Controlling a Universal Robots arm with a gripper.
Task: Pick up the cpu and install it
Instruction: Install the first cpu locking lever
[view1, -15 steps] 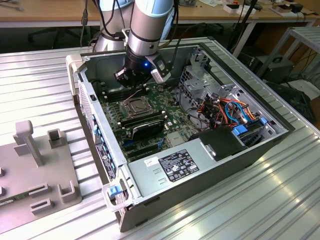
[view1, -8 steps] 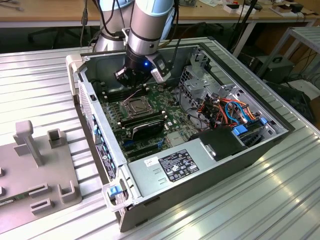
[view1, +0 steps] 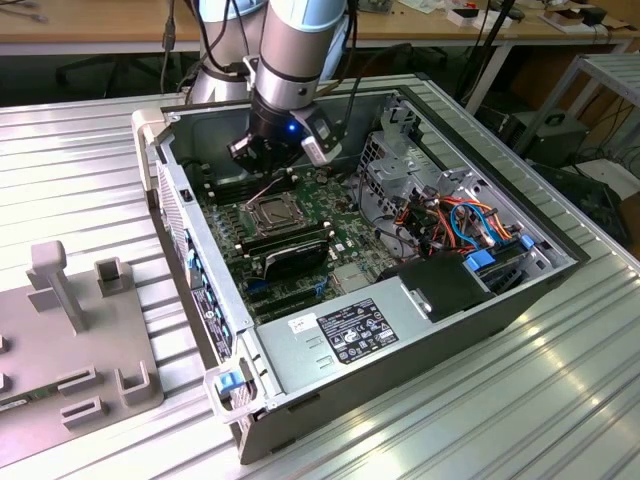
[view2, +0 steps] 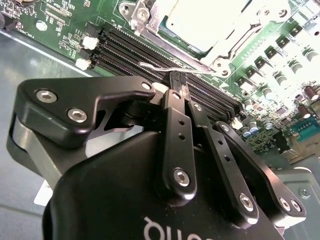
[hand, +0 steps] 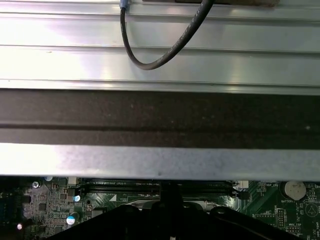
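Observation:
The cpu (view2: 202, 17) shows as a pale grey flat square lying inside the metal-framed socket (view2: 230, 47) on the green motherboard. In the exterior view the socket (view1: 265, 212) sits mid-board inside the open computer case. My gripper (view1: 262, 152) hangs just behind the socket, low over the board. In the second wrist view my gripper (view2: 176, 79) is shut, its black fingers (view2: 172, 115) pressed together. The tips meet the socket's thin wire lever (view2: 152, 65); whether they pinch it I cannot tell. The dark gripper body (hand: 170, 215) also appears in the first wrist view.
Black memory slots (view2: 130, 47) run beside the socket, with memory sticks (view1: 285, 240) in front of it. The case's wall (hand: 160, 120) stands close behind the gripper. A drive cage with coloured cables (view1: 450, 215) and a power supply (view1: 370, 320) take up the exterior view's right. A grey fixture (view1: 80, 340) lies outside.

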